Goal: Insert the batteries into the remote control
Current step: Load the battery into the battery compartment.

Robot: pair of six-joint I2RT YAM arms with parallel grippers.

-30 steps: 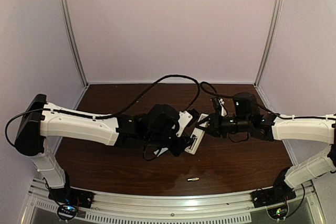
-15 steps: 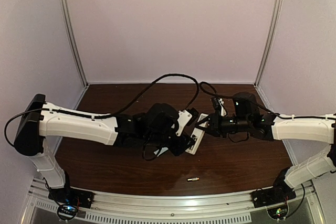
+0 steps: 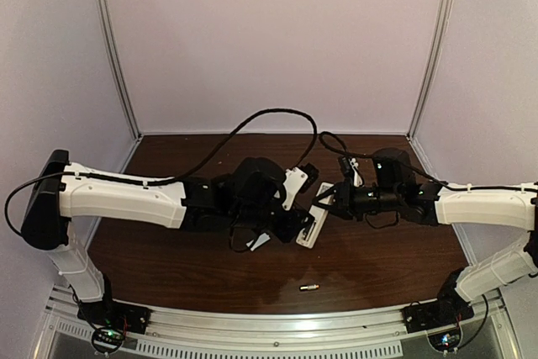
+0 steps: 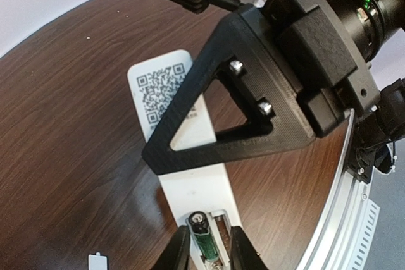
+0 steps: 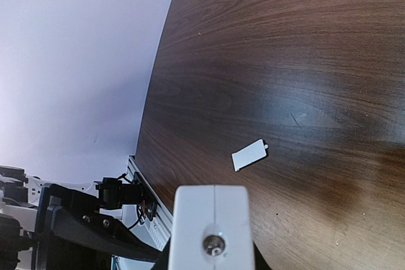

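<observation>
So the left arm (image 3: pixel 126 199) has risen a little since a second ago, and we now see the left gripper (image 4: pixel 212 252) straddling one battery (image 4: pixel 201 235) lying in the open bay of the remote control (image 4: pixel 166 93). We reckon it's nearly seated. We can't tell if that claw pinches it or has let go. The right gripper (image 3: pixel 326 204), reaching in from 3 o'clock, clenches the remote's far end. The other battery (image 3: pixel 309 287) lies on the table (image 3: pixel 168 266), at 6 o'clock from the remote.

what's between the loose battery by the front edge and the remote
Nothing. The top view shows only bare table between the loose battery and the remote.
</observation>
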